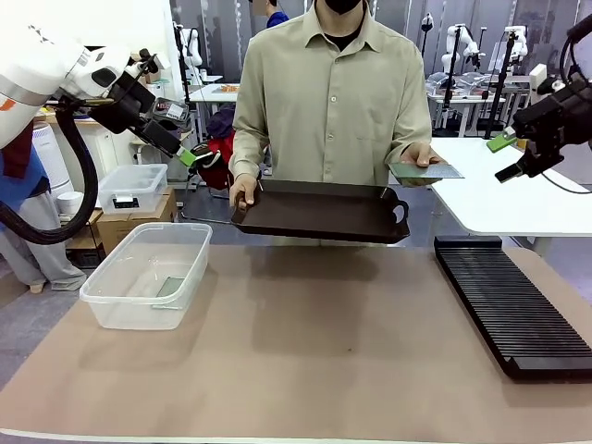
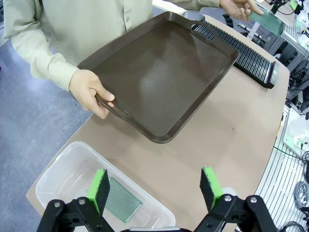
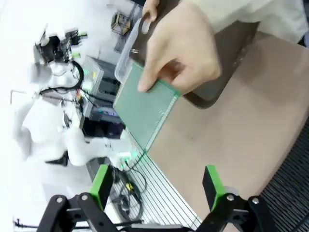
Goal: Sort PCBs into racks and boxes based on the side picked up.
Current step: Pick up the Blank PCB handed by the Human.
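The thin green rectangular circuit board (image 1: 427, 170) in the person's hand (image 1: 416, 155) lies flat and level. Its long axis runs across the table, and its free end points toward my right gripper (image 1: 507, 157), near it but apart. Its face is a fine, even grid of dots with a paler border, and the fingers pinch one end. A second green board (image 2: 120, 199) lies flat on the bottom of the clear plastic tub (image 1: 125, 299), towards one end. The person's other hand (image 2: 89, 92) holds a dark brown tray (image 2: 159, 72) above the table's far edge. The long black slotted rack (image 1: 513, 305) lies on the table at my right. My left gripper (image 2: 154, 186) and my right are both spread wide, grasping nothing
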Motion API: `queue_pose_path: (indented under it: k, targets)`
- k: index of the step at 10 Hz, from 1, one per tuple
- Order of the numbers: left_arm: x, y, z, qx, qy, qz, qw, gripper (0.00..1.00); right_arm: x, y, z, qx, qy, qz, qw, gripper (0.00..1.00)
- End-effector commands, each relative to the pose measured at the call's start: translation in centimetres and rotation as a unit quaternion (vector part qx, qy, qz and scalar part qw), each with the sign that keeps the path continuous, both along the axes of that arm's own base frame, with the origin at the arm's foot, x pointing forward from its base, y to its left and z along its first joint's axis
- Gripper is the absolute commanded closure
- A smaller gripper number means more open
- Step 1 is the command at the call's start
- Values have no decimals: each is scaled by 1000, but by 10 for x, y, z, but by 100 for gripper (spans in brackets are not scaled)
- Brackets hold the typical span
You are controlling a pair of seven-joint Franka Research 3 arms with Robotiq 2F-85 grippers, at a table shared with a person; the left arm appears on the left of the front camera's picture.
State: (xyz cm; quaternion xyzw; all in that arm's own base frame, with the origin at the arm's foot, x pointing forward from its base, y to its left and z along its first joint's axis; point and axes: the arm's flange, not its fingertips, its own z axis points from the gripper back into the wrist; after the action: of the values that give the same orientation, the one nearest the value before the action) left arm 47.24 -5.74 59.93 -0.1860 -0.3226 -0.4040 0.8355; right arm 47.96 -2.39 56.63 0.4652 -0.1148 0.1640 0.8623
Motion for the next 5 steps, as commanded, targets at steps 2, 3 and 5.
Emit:
queue_pose_path:
  k: [2, 3, 5]
  targets:
    - [1, 0, 1, 0, -1, 1, 1000, 0, 5, 20, -14, -50, -79, -18, 995, 0]
    - [1, 0, 1, 0, -1, 1, 1000, 0, 8, -1, -10, 12, 6, -22, 1000, 0]
    - [1, 0, 1, 0, -1, 1, 1000, 0, 14, 9, -14, -4, -21, -24, 999, 0]
